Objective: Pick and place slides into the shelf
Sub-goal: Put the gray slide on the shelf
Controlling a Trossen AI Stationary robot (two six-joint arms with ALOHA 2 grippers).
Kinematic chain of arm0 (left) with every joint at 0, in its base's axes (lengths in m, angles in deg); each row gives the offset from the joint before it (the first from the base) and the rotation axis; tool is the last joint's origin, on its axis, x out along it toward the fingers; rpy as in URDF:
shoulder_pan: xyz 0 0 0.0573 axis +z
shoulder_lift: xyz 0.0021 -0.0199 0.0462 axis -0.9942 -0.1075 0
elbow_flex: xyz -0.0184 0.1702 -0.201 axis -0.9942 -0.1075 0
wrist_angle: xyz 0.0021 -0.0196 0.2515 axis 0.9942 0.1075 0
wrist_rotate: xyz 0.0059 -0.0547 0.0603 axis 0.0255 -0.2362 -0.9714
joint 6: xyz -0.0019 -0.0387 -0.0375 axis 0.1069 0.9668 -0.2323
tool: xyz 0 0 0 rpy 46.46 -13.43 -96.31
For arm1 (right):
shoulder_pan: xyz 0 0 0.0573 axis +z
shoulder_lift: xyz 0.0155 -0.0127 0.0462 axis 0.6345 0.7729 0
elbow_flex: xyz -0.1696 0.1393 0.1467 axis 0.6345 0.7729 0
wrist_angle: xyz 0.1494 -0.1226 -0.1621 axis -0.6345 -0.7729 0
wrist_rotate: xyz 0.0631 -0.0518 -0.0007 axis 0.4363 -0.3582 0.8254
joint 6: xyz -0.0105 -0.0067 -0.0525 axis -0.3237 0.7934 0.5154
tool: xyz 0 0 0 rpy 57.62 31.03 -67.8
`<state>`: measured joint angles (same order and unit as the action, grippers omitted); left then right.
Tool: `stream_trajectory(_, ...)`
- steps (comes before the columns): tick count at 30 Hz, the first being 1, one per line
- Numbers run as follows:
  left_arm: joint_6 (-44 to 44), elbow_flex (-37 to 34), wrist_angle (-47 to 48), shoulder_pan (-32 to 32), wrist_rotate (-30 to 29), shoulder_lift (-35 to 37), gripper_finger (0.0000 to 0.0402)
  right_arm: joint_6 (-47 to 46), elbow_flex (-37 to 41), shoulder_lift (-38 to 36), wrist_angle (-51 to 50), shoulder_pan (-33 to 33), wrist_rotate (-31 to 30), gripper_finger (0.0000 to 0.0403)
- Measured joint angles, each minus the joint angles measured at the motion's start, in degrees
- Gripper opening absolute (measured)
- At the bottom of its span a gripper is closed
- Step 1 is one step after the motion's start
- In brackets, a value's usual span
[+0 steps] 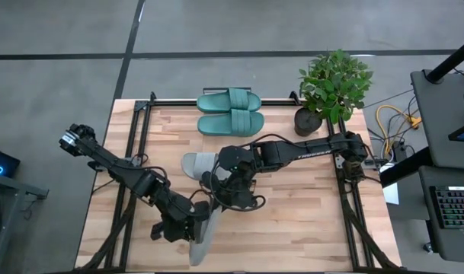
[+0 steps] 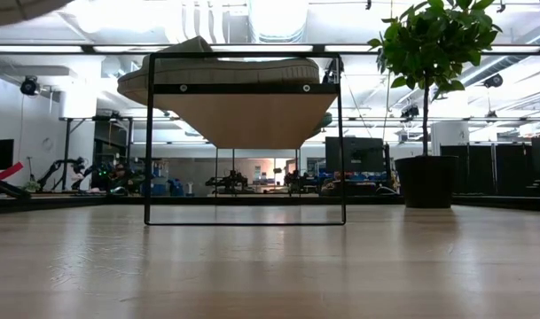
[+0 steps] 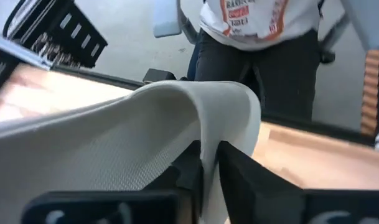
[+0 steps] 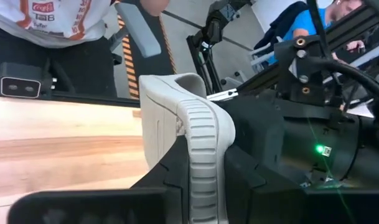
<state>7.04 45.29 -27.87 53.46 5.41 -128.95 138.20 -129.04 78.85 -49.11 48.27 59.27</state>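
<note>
A teal-green pair of slides [image 1: 229, 112] lies on the shelf's plank top [image 2: 252, 115] at the table's far edge. My left gripper [image 1: 195, 222] is near the table's near edge and is shut on a light grey slide [image 1: 205, 237]. My right gripper [image 1: 219, 181] is at the table's middle and is shut on the same light grey slide [image 1: 199, 164]. The two grippers are close together. The low view shows neither grey slide resting on the table. My left gripper pinches the grey slide's strap [image 3: 209, 140] between its two fingers, one finger on the footbed side and one outside. The strap arches up beyond the fingertips. My right gripper pinches the same grey slide's ribbed-edged sole [image 4: 206, 146] between its two fingers. The slide stands on edge in the hold, its sole [image 4: 158, 118] upright beside the strap.
A potted plant [image 1: 332, 85] stands at the table's far right corner, next to the shelf. A person in a white printed shirt [image 3: 257, 25] stands beyond the table's near edge. Bare tabletop [image 1: 308, 205] lies to the right.
</note>
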Motion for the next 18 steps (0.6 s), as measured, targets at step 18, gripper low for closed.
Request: stream_trajectory(18, 27.02, -0.14, 5.27, -6.94, -6.12, 20.75, 0.0148, 1.23, 0.0, -0.79, 0.58, -0.31, -5.55, 0.0047)
